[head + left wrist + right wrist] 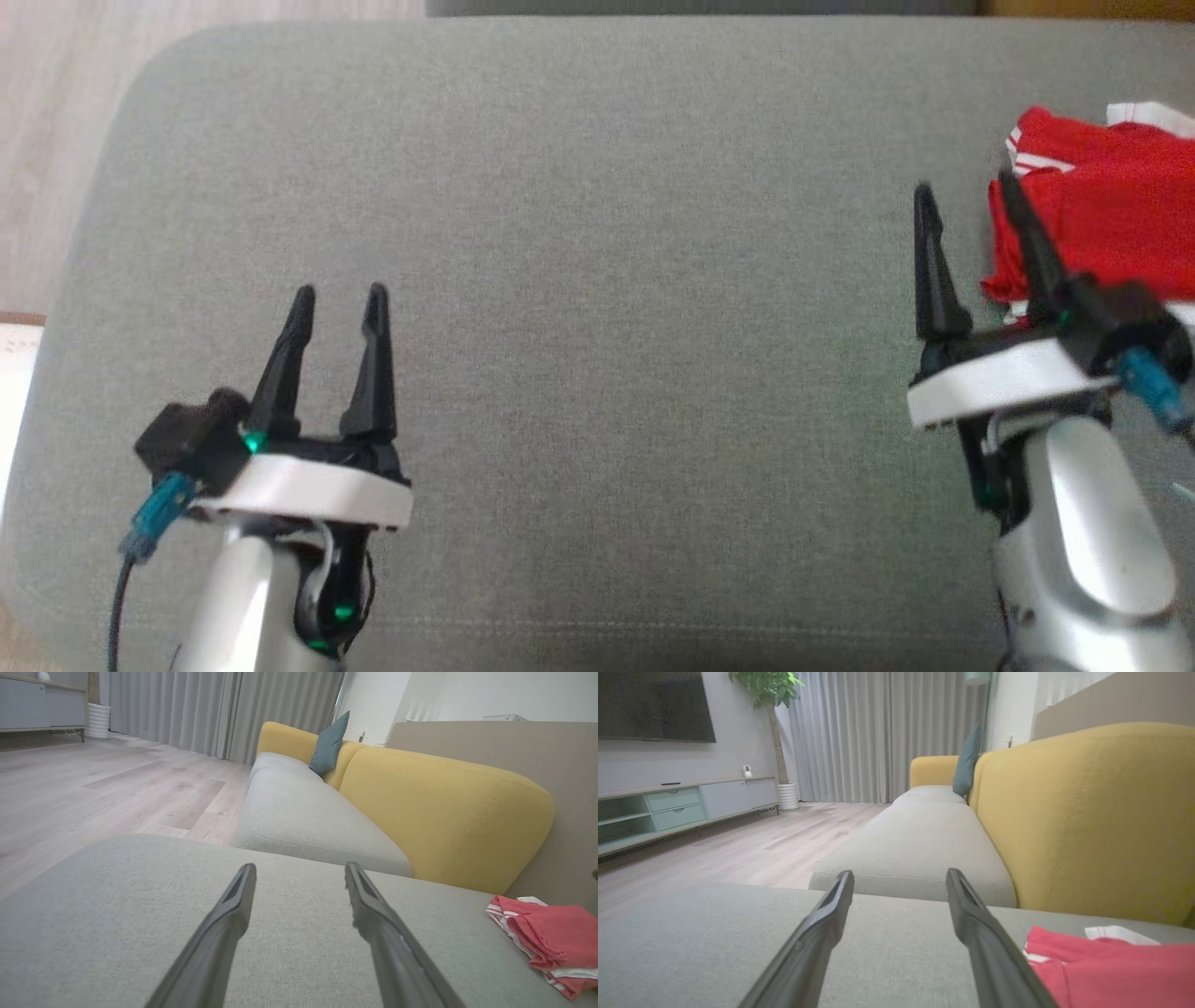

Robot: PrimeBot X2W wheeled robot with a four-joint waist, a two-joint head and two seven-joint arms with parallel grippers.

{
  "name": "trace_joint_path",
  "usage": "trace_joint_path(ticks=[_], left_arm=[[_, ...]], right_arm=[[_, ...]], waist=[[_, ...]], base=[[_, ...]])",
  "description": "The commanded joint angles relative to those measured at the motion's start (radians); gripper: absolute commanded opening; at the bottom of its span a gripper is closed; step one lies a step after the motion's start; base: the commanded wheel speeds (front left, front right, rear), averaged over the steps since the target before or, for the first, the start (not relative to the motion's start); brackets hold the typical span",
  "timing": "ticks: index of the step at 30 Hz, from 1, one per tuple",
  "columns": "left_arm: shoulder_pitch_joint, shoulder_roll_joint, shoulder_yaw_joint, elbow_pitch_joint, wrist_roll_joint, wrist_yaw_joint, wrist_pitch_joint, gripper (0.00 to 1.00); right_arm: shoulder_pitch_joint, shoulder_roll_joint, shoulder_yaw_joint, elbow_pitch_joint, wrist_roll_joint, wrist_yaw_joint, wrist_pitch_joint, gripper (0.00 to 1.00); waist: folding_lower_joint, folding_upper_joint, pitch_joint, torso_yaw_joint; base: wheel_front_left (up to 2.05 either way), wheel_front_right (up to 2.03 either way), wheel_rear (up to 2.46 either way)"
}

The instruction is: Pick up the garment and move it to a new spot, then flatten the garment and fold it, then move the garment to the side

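Observation:
The garment (1111, 210) is red cloth with white stripes, lying folded at the far right of the grey cushion (579, 280). In the left wrist view the garment (553, 938) sits at the lower right; in the right wrist view the garment (1115, 966) lies just right of my fingers. My right gripper (966, 191) stands open, its right finger in front of the garment's left edge, with nothing between its fingers. My left gripper (338, 299) is open and empty at the lower left, far from the garment. Both show as open pairs of fingers (219, 933) (822, 924) over bare cushion.
Beyond the grey cushion runs a sofa seat (303, 816) with a yellow backrest (444, 812) and a teal pillow (329, 744). Wooden floor (93, 793), grey curtains (887, 732) and a low cabinet (668, 807) lie to the left. The cushion's left edge (84, 261) drops to the floor.

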Motion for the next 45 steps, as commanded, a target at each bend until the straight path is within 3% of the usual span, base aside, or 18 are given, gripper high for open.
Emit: trace_joint_path(ticks=[1, 13, 45], left_arm=[[-0.020, 0.013, 0.043, -0.034, -0.003, 0.002, -0.005, 1.00], [0.020, 0.013, 0.035, -0.068, 0.021, 0.012, -0.005, 1.00], [0.052, 0.013, 0.096, -0.131, -0.042, -0.010, -0.005, 1.00]], right_arm=[[-0.006, 0.009, 0.016, -0.027, 0.004, 0.003, -0.011, 1.00], [0.084, 0.017, 0.053, -0.005, 0.129, 0.003, -0.072, 1.00], [0.075, 0.017, 0.075, -0.014, 0.128, 0.003, -0.083, 1.00]], waist=[[0.0001, -0.0001, -0.011, 0.003], [0.0001, -0.0001, -0.038, -0.009], [0.0001, -0.0001, -0.050, -0.027]], base=[[0.00, 0.00, 0.00], [0.00, 0.00, 0.00], [0.00, 0.00, 0.00]])
